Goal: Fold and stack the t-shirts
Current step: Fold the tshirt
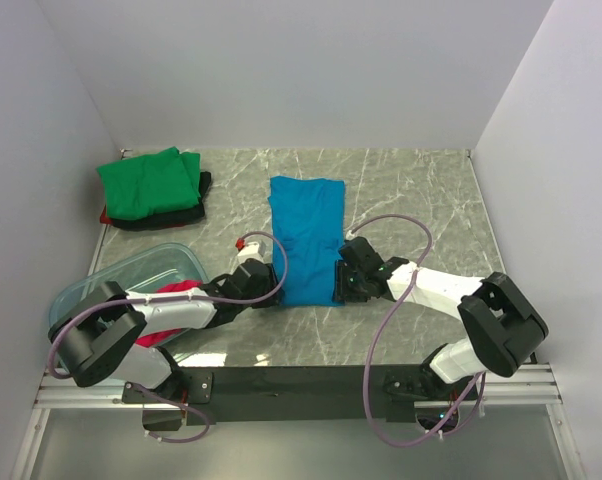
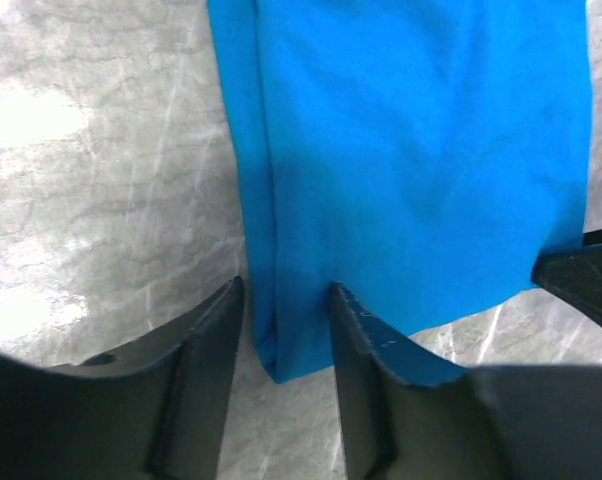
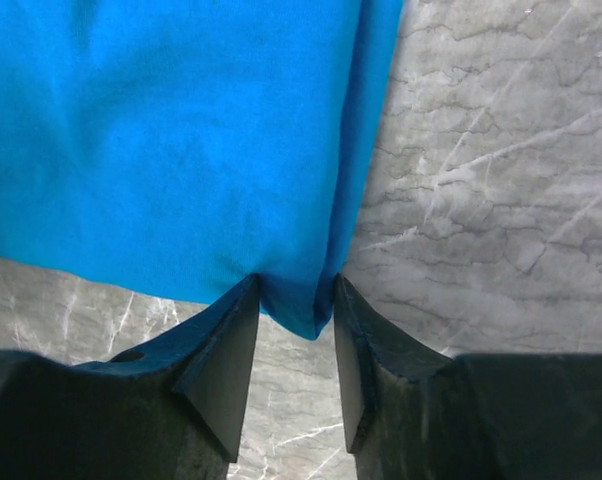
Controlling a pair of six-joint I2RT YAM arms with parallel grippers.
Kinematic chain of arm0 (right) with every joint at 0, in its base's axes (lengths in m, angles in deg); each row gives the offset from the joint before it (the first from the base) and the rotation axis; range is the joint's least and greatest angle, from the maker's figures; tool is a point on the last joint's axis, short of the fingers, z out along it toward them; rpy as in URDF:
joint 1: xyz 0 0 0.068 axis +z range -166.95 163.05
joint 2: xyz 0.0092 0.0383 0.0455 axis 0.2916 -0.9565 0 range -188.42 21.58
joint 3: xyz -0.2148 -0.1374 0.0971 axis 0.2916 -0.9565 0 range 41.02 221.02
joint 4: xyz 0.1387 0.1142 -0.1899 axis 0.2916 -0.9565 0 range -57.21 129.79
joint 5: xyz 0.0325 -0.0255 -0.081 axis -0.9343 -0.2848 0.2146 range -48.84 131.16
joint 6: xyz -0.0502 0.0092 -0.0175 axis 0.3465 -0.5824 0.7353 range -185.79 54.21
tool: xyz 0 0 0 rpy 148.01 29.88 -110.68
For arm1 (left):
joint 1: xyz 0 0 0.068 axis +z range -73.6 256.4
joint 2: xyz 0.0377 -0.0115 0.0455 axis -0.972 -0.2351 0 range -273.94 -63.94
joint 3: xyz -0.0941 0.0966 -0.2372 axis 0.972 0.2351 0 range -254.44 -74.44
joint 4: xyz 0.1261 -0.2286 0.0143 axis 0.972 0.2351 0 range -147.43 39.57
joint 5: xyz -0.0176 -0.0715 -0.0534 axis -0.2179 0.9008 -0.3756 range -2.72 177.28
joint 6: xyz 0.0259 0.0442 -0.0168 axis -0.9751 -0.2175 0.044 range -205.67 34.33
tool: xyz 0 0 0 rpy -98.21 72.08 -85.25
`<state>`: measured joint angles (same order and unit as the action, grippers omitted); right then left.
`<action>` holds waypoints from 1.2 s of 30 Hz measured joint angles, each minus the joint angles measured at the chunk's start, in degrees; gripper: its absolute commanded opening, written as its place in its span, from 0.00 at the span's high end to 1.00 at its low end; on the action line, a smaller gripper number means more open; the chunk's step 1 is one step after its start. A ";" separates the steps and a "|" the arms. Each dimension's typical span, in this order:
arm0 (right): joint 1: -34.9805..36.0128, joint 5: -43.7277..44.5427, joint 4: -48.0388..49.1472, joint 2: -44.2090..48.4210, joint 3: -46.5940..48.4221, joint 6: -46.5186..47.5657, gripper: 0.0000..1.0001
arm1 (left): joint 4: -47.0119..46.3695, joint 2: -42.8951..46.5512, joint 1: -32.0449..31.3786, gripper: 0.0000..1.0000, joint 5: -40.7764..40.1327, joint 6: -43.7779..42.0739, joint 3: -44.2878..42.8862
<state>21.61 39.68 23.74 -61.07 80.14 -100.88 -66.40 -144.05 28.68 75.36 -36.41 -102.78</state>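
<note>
The bright blue t-shirt (image 1: 306, 235) lies flat in the middle of the marble tabletop (image 1: 421, 190), folded lengthwise into a long narrow strip that runs from the far side toward the arms. Both long edges are doubled over, and the near hem is straight.

The left gripper (image 1: 272, 291) sits at the near left corner of this strip. In the left wrist view its two fingers (image 2: 206, 340) stand apart, with the folded left edge of the blue cloth (image 2: 421, 150) running down between them; the jaws are parted around the cloth, not pinched flat on it.

The right gripper (image 1: 343, 284) sits at the near right corner. Its fingers (image 3: 221, 350) likewise stand apart, and the corner of the blue cloth (image 3: 171, 140) fills the gap between them. The tip of this gripper shows as a dark wedge at the right edge of the left wrist view.

In the far left corner a folded green t-shirt (image 1: 151, 183) lies on top of a folded black t-shirt (image 1: 186, 213).

Near the left arm's base stands a clear plastic bin (image 1: 131, 268) with a magenta-red t-shirt (image 1: 177, 289) bunched inside it; the left arm reaches across the bin.
</note>
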 measured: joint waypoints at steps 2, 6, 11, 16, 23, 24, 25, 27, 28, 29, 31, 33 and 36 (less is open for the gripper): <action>0.17 0.11 0.17 -0.09 0.00 -0.04 0.59 | 0.20 -0.02 -0.02 0.61 -0.33 0.02 0.00; 0.35 0.26 0.35 -0.22 0.00 -0.04 0.71 | 0.37 -0.04 -0.17 0.73 -0.70 0.22 0.42; 0.74 0.20 0.59 -0.83 0.00 -0.28 0.91 | -0.96 0.02 -0.63 0.94 -0.57 0.63 1.55; 1.27 0.11 0.81 -0.85 0.00 -0.46 1.00 | -4.33 0.02 -1.07 0.99 1.53 0.70 2.99; 3.08 -0.46 -0.52 0.87 -0.87 -0.46 1.00 | -5.92 3.61 -1.44 0.99 6.40 0.52 6.60; 3.48 -0.63 -1.33 1.57 -1.18 -0.46 1.00 | -5.35 4.81 -1.55 0.99 7.34 0.42 7.37; 3.89 -0.76 -2.23 2.32 -1.40 -0.46 1.00 | -4.79 6.19 -1.68 0.99 8.24 0.35 8.24; 4.79 -1.03 -3.65 3.72 -1.79 -0.44 1.00 | -2.97 9.11 -1.99 1.00 9.77 0.07 9.62; 5.33 -1.20 -4.50 4.50 -2.01 -0.42 1.00 | -1.92 10.56 -2.12 1.00 10.56 -0.09 10.12; 5.97 -1.36 -5.57 5.42 -2.14 -0.39 1.00 | -0.59 12.09 -2.25 0.99 11.30 -0.33 10.47; 6.97 -2.10 -6.86 7.13 -2.36 -0.26 1.00 | 1.92 14.97 -2.47 0.99 13.11 -0.70 10.84; 8.04 -2.99 -8.39 9.11 -2.80 -0.09 1.00 | 3.39 17.66 -2.69 0.99 15.34 -1.11 11.32; 10.43 -4.37 -11.43 11.82 -2.82 0.26 1.00 | 6.36 20.79 -3.91 0.99 18.18 -1.70 11.45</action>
<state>32.04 35.31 12.31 -49.25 77.32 -100.61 -60.04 -123.27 24.77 93.54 -38.12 -91.33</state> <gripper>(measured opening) 0.012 0.013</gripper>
